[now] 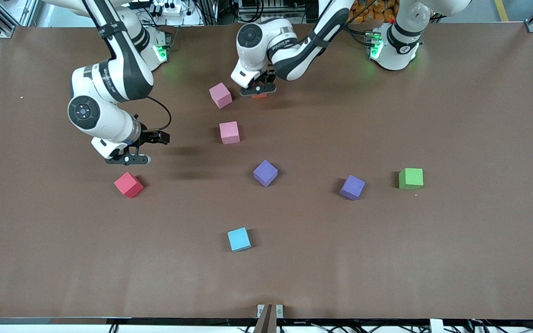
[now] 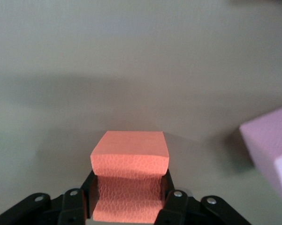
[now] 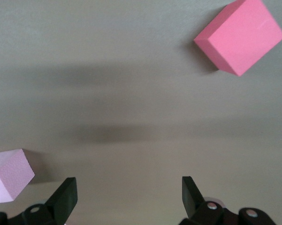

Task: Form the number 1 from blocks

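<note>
My left gripper (image 1: 258, 92) is shut on the orange block (image 1: 259, 95), low over the table near the robots' bases. In the left wrist view the orange block (image 2: 130, 154) is squeezed between the fingers of the left gripper (image 2: 130, 182). One pink block (image 1: 220, 95) lies beside it, toward the right arm's end, and shows at the edge as the pink block (image 2: 272, 150). The second pink block (image 1: 229, 132) lies nearer the front camera. Two purple blocks (image 1: 265, 173) (image 1: 352, 187) lie nearer still. My right gripper (image 1: 127, 160) (image 3: 129, 197) hangs open and holds nothing.
A red cube (image 1: 128, 184) (image 3: 239, 35) lies on the table just under the right gripper, nearer the camera. A green cube (image 1: 411, 178) sits toward the left arm's end. A light blue cube (image 1: 239, 239) lies nearest the camera. A pink block (image 3: 7, 176) shows beside the right fingers.
</note>
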You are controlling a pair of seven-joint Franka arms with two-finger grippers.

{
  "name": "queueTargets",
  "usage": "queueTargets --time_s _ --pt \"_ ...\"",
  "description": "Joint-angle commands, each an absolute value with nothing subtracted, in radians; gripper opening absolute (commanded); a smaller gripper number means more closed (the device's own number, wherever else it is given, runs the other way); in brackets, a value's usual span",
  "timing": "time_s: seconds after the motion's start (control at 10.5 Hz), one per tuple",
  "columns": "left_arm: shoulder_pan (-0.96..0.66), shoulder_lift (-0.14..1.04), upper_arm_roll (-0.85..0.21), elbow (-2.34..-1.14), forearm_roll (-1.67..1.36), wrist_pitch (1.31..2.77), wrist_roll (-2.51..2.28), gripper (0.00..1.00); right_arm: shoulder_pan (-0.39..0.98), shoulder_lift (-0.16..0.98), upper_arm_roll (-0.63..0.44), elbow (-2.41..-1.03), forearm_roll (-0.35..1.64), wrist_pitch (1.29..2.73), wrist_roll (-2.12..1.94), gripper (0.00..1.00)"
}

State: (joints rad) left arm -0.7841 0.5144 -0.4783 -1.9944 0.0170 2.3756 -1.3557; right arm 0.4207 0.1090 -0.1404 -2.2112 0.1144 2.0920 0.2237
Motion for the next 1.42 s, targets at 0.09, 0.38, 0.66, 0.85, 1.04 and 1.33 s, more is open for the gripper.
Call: queueTargets --time_s 0.09,0.38,0.66,0.85,1.04,1.33 --pt "-0.795 0.471 -0.537 -2.057 0.043 2.372 -1.445 0.0 0.462 0.104 -0.156 -2.232 0.155 2.126 0.23 0.97" --pt "-0.795 0.462 -0.581 -2.085 0.046 2.373 -1.457 0.0 0.465 0.112 -0.156 -2.232 0.155 2.129 0.23 0.97" --pt "-0.795 0.463 -0.618 -2.089 0.165 2.375 -1.517 0.0 0.466 0.114 -0.156 -2.232 0.155 2.131 0.23 0.97" --pt "-0.795 0.472 -0.624 -2.088 0.198 2.378 -1.543 0.01 0.466 0.114 -0.156 -2.232 0.155 2.131 0.23 0.97" --pt "-0.793 0.476 -0.624 -2.083 0.198 2.378 -1.545 0.99 0.466 0.114 -0.156 -2.23 0.155 2.131 0.23 0.97" --pt "-0.787 0.456 -0.624 -2.072 0.198 2.372 -1.546 1.0 0.469 0.115 -0.156 -2.23 0.155 2.135 0.23 0.97"
